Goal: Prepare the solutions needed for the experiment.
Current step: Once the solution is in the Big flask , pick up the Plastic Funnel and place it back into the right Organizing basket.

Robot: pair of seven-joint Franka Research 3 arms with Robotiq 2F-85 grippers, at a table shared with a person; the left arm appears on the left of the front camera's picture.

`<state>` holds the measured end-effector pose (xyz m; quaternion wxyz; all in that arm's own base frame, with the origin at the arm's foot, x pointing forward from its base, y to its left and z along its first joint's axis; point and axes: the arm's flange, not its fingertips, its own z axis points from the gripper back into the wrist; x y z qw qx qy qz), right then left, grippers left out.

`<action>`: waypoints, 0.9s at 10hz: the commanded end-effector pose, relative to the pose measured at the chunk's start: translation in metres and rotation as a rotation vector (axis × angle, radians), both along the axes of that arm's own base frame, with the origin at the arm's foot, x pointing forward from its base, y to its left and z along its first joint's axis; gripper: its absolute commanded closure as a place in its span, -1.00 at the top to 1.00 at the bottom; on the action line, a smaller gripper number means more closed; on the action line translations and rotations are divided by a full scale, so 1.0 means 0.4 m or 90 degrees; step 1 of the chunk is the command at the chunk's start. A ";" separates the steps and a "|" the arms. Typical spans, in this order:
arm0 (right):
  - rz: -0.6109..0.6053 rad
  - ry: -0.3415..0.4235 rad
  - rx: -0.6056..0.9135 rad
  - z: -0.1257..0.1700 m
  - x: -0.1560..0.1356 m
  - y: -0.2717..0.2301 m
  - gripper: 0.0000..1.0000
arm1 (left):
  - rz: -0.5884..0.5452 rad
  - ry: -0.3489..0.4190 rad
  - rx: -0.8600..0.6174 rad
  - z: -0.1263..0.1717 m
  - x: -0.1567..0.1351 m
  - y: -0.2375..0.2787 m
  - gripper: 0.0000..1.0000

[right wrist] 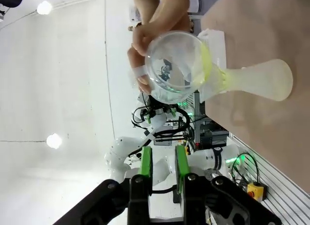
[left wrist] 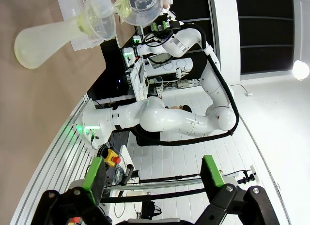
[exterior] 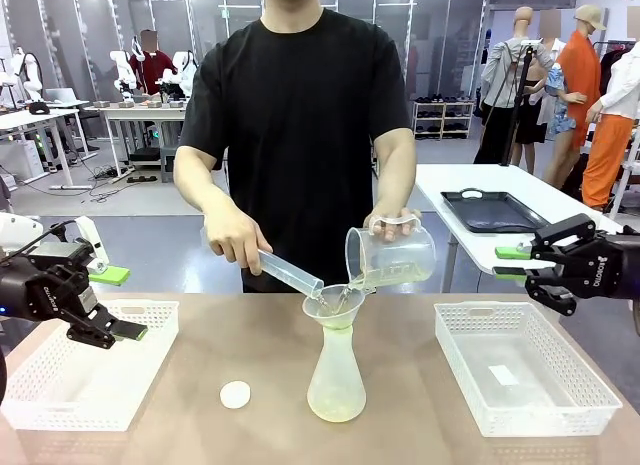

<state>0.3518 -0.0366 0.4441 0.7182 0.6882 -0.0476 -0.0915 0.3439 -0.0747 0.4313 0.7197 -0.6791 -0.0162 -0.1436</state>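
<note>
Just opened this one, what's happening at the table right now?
The person is doing the work: one hand tips a measuring cylinder and the other hand a clear jug of pale yellow liquid into a funnel seated in the conical flask. A little liquid sits in the flask's bottom. Both robot grippers hover at the sides holding nothing: the left gripper wide open by the left basket, the right gripper with fingers closer together by the right basket.
</note>
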 end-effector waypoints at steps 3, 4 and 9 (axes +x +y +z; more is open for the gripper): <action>0.004 -0.007 0.062 0.008 0.011 0.021 -0.46 | 0.001 -0.001 -0.002 0.010 -0.001 -0.002 1.00; 0.000 -0.006 0.064 0.013 0.010 0.021 -0.06 | 0.001 -0.001 -0.002 0.010 -0.001 -0.002 1.00; -0.001 -0.002 0.062 0.006 0.013 0.023 0.69 | 0.001 -0.001 -0.002 0.010 -0.001 -0.002 1.00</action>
